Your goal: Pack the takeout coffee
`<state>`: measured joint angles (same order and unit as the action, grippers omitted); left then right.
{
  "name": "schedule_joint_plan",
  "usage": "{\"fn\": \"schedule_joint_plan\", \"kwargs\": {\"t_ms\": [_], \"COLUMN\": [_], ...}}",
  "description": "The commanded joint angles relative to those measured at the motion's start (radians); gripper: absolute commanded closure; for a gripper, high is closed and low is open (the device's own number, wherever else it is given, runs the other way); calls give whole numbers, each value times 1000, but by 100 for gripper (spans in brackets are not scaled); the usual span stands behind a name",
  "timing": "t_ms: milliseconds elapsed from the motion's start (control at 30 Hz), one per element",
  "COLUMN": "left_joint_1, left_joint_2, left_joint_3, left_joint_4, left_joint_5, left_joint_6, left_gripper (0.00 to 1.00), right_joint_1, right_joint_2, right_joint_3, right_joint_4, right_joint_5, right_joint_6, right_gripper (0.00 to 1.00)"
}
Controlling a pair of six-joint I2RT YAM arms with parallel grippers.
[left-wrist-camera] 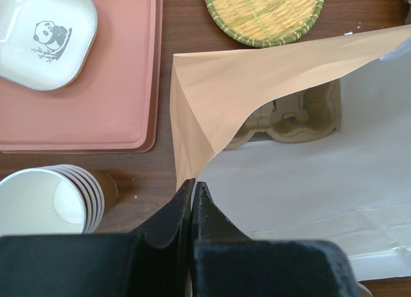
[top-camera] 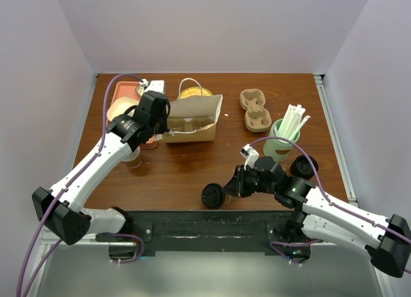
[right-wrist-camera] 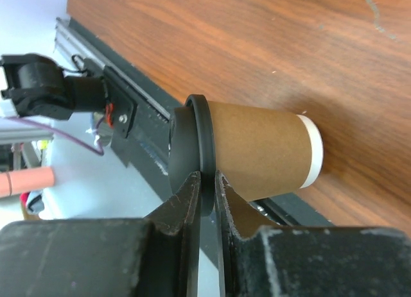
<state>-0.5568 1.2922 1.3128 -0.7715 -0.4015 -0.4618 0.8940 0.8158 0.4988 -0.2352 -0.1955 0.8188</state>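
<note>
Takeout coffee (top-camera: pixel 212 195) stands upright on the desk (top-camera: pixel 192 165) close to its near edge, about midway along it, black lid on top. The right end effector (right-wrist-camera: pixel 207 188) is narrowed onto the lid's rim, one finger on either side of it. The left end effector (left-wrist-camera: pixel 192 191) is closed on the edge of the paper bag (top-camera: pixel 192 117), which lies open toward the far edge, left of the middle, with a pulp cup carrier (left-wrist-camera: pixel 289 117) inside. Just beside the left end effector is a stack of lidless cups (left-wrist-camera: pixel 51 201), and beyond it a pink tray (left-wrist-camera: pixel 96 104) carries a white panda dish (left-wrist-camera: pixel 45 34). A green cup of straws (top-camera: pixel 282 143) stands toward the right edge.
</note>
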Motion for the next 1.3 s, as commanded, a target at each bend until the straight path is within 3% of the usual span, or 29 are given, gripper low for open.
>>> {"fn": "schedule_joint_plan", "kwargs": {"t_ms": [0,167,367,667,833,1033,1267], "left_joint_1": [6,5,5,5,5,5,5], "left_joint_2": [-7,-24,-50,-73,-97,-116,-108], "left_joint_3": [11,-4,-1,6,-7,-23,-3], "left_joint_4": [-35,-32,-26,8,12,24,12], "left_joint_5": [42,62,78,110,115,128,41], "left_joint_6": [-15,-17,-18,-24,-31,-37,-8], "left_gripper": [100,100,100,100,100,100,100], "right_joint_1": [-10,-13,-13,-13,-13,-10,37], "right_joint_2": [-7,11,20,54,167,304,325], "right_joint_3": [26,70,141,389,559,655,592], "right_joint_4": [-58,-180,-298,-565,-689,-742,-668], "right_joint_5": [91,185,272,396,378,306,303], "right_joint_6": [-13,-32,-40,-144,-202,-224,-170], "right_gripper": [85,66,62,56,37,23,22]}}
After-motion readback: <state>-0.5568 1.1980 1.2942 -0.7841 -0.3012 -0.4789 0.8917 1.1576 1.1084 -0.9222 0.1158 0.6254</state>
